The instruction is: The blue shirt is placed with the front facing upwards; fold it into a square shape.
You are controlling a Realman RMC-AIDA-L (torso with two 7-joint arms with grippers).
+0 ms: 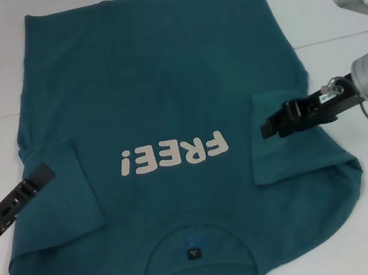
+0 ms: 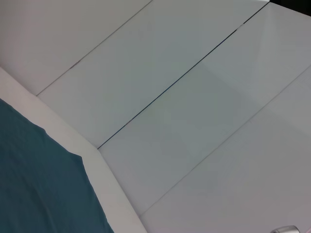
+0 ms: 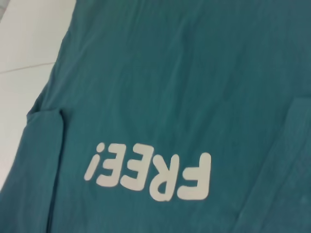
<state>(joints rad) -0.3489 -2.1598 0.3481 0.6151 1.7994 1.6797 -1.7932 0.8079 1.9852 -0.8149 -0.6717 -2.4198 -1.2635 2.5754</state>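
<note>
The blue shirt is spread front up on the table, collar toward the near edge, both sleeves folded inward, with the left gripper and right gripper positioned over them.

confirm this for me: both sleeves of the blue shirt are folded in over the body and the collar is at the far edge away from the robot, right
Not quite. Both sleeves of the blue shirt are folded in, but the collar lies at the near edge, closest to the robot, with the hem at the far side. The head view shows it.
</note>
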